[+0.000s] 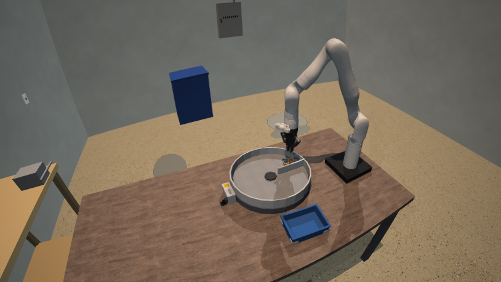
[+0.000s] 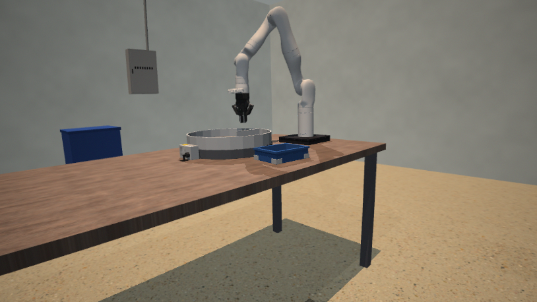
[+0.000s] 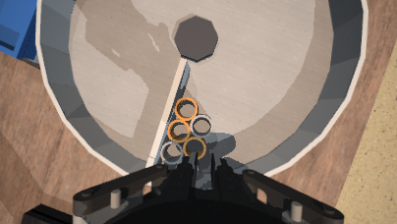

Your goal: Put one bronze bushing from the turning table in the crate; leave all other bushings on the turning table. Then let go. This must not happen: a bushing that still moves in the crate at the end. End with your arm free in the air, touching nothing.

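Observation:
The round grey turning table (image 1: pixel 269 178) sits mid-table; it also shows in the exterior view (image 2: pixel 229 142). In the wrist view, three bronze bushings (image 3: pixel 186 108) (image 3: pixel 179 131) (image 3: pixel 195 146) and two grey bushings (image 3: pixel 201 125) (image 3: pixel 172 152) cluster against the thin divider wall (image 3: pixel 167 110) near the rim. My gripper (image 3: pixel 203 161) (image 1: pixel 290 149) (image 2: pixel 243 119) hangs above the table's far rim, over the nearest bronze bushing and clear of it. Its fingers stand almost together with only a narrow gap and hold nothing. The blue crate (image 1: pixel 304 223) sits empty at the table's front.
A dark hub (image 3: pixel 196 37) marks the turning table's centre. A small control box (image 1: pixel 228 192) sits against its left side. My arm's black base (image 1: pixel 348 167) stands to the right. A corner of the crate shows in the wrist view (image 3: pixel 15 25).

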Available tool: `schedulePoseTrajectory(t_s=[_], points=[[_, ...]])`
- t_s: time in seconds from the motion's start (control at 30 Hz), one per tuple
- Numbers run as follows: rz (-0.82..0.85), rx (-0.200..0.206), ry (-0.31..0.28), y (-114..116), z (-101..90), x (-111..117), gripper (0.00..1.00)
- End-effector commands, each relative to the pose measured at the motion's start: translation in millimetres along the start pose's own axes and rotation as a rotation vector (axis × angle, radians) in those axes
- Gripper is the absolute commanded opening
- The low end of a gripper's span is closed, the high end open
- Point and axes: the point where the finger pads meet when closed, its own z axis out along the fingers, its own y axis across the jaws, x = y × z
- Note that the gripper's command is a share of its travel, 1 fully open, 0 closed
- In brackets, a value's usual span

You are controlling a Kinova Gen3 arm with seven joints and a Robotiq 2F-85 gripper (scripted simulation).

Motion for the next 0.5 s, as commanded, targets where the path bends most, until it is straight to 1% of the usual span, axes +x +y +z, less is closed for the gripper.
schedulePoseTrajectory(t_s=[0.0,0.47], points=[[0.011,-0.001,-0.006,-2.1,1.4,-0.1,0.16],[0.011,-0.001,-0.005,-2.1,1.4,-0.2,0.14]])
